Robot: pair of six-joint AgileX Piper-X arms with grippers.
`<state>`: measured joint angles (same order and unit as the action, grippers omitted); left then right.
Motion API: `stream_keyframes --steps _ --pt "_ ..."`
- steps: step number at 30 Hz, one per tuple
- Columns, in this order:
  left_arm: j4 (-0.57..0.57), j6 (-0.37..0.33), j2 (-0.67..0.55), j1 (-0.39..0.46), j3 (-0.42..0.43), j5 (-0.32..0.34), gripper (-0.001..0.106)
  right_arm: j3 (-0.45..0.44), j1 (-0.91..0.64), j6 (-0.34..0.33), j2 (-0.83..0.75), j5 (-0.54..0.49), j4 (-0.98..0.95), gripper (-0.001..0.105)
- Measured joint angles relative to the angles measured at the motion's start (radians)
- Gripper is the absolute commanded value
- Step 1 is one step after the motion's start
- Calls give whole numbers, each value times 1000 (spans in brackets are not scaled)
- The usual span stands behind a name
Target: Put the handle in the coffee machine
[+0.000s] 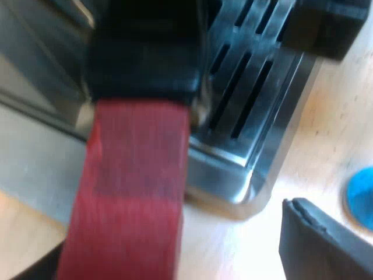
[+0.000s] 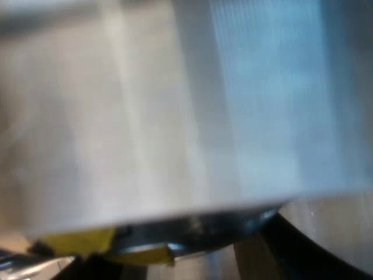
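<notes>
Left gripper [image 1: 169, 248] at the espresso machine [image 1: 35, 70]: the metal holder's dark handle [image 1: 145, 64] runs from the machine's steel front toward the camera and ends in its red tip [image 1: 128, 192]; the holder's metal head is hidden, so whether it is locked in cannot be told. The pincer stands wide; one black finger [image 1: 320, 245] sits well apart from the red tip, with bare wood showing between them, and nothing is clamped.

Beneath the handle lies the machine's drip tray [image 1: 250, 87], a shallow steel basin topped by a grate of long dark slots; the handle's red part crosses the tray's near edge, and what lies under the slots cannot be seen. The tray's rounded corner rests on the light wooden table [image 1: 309, 151]; open tabletop runs from that corner to a blue tamper [image 1: 362, 195], which stands near the finger and apart from the tray. A dark block [image 1: 329, 23] sits at the far side of the grate; what it is cannot be told.

The right wrist view presses close to a pale surface [image 2: 175, 116] above a metal rim [image 2: 204, 227], with a yellow strip [image 2: 87, 242] beside the rim; whether the right gripper is wide or narrow cannot be told.
</notes>
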<state>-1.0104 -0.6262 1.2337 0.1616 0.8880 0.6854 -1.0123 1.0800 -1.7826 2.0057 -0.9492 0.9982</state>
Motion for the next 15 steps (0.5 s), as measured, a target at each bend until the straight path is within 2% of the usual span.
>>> stream_keyframes --steps 2,11,15 --pt "-7 6 0 27 0 -27 59 0 0 0 0 0 0 38" --pt "-7 22 0 203 0 -34 59 0 0 0 0 0 1 38" --pt "-7 50 0 298 0 -20 59 0 0 -2 0 0 9 38"
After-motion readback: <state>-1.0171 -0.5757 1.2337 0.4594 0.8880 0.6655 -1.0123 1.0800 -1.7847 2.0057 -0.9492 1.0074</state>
